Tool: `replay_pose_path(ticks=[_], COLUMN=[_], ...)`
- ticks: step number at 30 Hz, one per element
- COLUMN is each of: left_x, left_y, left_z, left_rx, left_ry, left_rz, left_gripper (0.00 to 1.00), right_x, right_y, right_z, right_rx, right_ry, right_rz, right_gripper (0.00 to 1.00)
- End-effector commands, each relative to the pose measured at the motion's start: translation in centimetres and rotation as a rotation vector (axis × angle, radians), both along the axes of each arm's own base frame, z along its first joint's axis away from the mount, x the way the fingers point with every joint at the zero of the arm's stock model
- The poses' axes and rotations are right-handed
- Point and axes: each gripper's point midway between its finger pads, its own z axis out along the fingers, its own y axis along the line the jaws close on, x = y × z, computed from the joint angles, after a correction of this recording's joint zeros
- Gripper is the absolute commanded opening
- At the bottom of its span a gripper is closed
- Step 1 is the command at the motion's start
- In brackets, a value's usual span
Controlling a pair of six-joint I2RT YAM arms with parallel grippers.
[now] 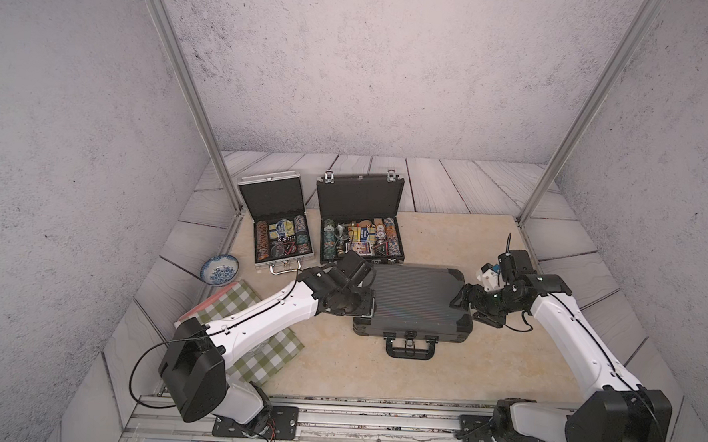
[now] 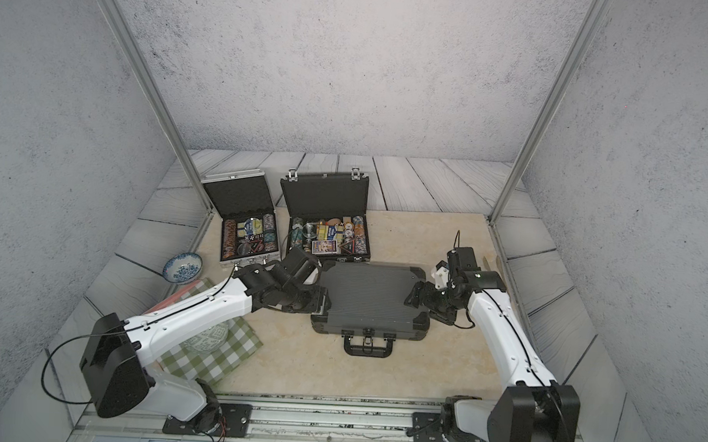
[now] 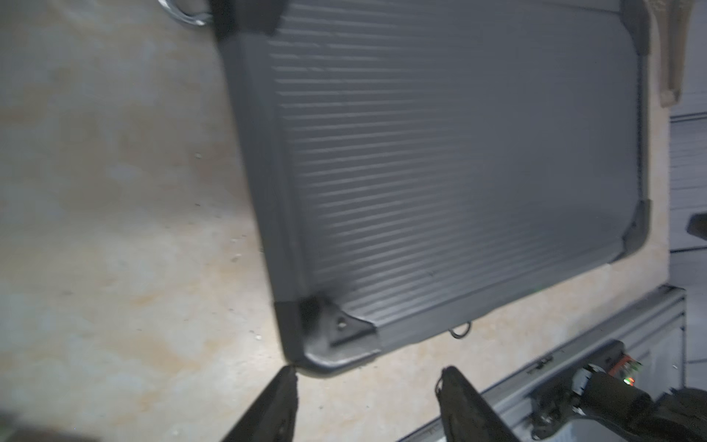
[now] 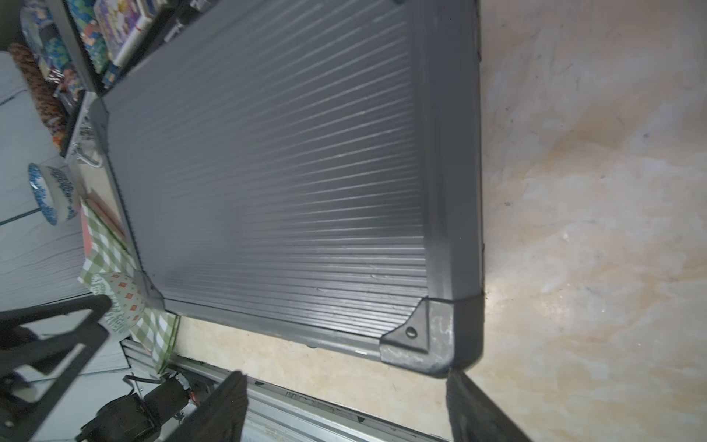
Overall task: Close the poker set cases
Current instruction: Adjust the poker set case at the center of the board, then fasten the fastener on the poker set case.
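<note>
left gripper (image 3: 367, 373) and right gripper (image 4: 346, 377) spread wide, empty, at opposite ends of the shut ribbed dark-grey case (image 1: 414, 300).

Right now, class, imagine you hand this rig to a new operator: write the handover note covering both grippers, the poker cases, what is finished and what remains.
Left gripper: open, holding nothing, at the left end of the grey case, by its near corner.
Right gripper: open, holding nothing, at that case's right end.
Done: the grey case lies shut at front centre; I cannot tell if it is latched.
Left to do: the silver case at back left and the black case beside it both stand open. Close both.
</note>
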Motion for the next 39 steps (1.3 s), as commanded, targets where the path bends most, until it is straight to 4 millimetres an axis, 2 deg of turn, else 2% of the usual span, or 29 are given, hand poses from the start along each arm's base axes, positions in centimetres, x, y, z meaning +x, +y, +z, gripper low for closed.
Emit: replay_pose_path(ticks=[1,3,6,7,8,13,16,21,24,29,34,39], left_x=[-2.3,-3.2,-4.3,-4.7,-4.9,-6.0,-6.4,-6.7,-7.0,-7.1,-7.1,-7.5], left_y=[-3.0,-3.9,-5.2,-5.7,-6.2,-8.1,-9.2,-11.4,-12.4,-12.3,-11.3,-12.5], left_z=[0.5,0.4,-0.2,-0.5,-0.7,-3.2,-4.1,-5.7,-6.7,-8.6,-9.4,-10.0], left_rx=[-0.096,-0.118,-0.135,-0.141,-0.147,-0.168,-0.189,-0.228,-0.22,-0.177,-0.144,-0.196], left_ry=[0.045,0.039,0.039,0.043,0.039,0.042,0.024,0.015,0.021,0.03,0.029,0.06], left_rz=[-0.022,-0.019,-0.032,-0.036,-0.037,-0.023,-0.016,-0.01,-0.01,0.026,0.062,0.047], left_gripper=[0.7,0.72,0.75,0.79,0.88,0.87,0.86,0.84,0.83,0.81,0.81,0.81], right_x=[1.2,1.4,1.5,1.6,1.7,1.8,0.4,-3.0,-4.4,-4.8,-4.5,-4.4], right_y=[1.8,2.7,4.4,5.0,5.6,7.3,7.2,5.7,5.0,4.4,4.0,4.0], right_z=[3.0,3.3,2.8,2.4,2.1,-0.6,-3.4,-8.8,-10.8,-10.7,-9.8,-9.5], right_rx=[0.092,0.084,0.094,0.097,0.1,0.111,0.096,0.05,0.027,0.005,-0.003,0.005], right_ry=[-0.081,-0.095,-0.081,-0.077,-0.074,-0.022,0.033,0.148,0.19,0.18,0.163,0.157], right_rz=[0.061,0.095,0.135,0.144,0.151,0.172,0.178,0.156,0.145,0.136,0.141,0.143], right_gripper=[0.81,0.81,0.79,0.78,0.77,0.61,0.56,0.5,0.47,0.46,0.46,0.46])
